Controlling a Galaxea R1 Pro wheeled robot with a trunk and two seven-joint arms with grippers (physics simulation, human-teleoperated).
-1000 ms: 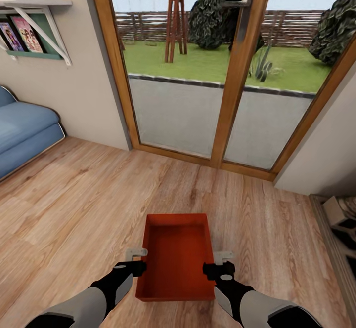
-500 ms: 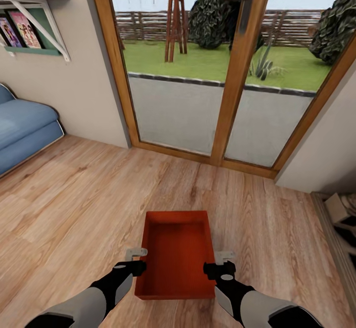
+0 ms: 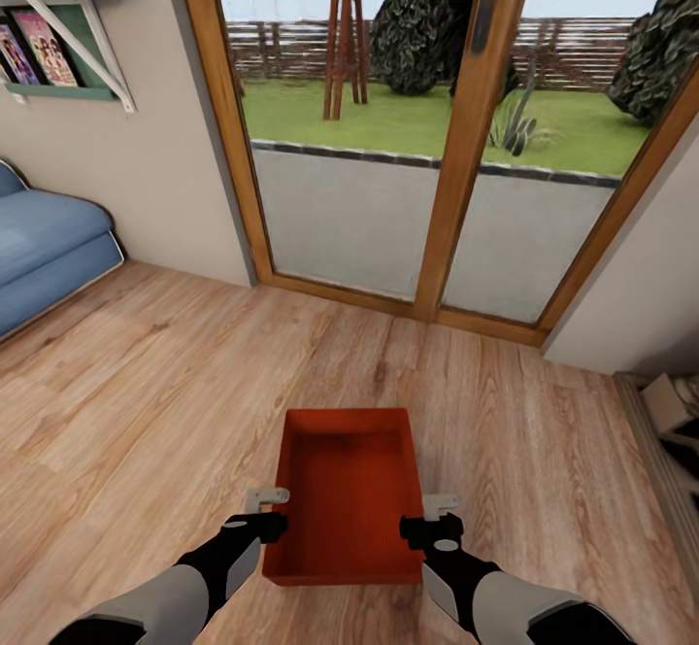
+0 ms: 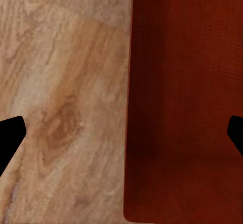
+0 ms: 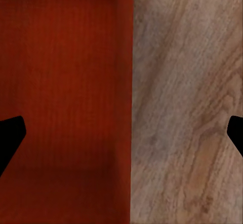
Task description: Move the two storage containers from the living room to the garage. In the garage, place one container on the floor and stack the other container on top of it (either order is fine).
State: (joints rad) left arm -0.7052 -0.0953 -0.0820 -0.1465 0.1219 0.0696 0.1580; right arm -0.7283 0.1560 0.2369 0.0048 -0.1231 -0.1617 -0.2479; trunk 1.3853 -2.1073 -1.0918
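Red-orange storage container [image 3: 348, 490] sits on the wood plank floor [image 3: 146, 383] between both arms. Left gripper [image 3: 266, 512] and right gripper [image 3: 437, 519] straddle its side walls, fingers spread wide, holding nothing. An uneven squeeze could tilt or drop it. Fingertip contact is hard to judge.

Red-orange rectangular plastic storage container [image 3: 347, 490]; light wood plank floor [image 3: 146, 373] with brown grain; blue fabric sofa [image 3: 44, 252]; orange-brown wooden door frame [image 3: 466, 159].
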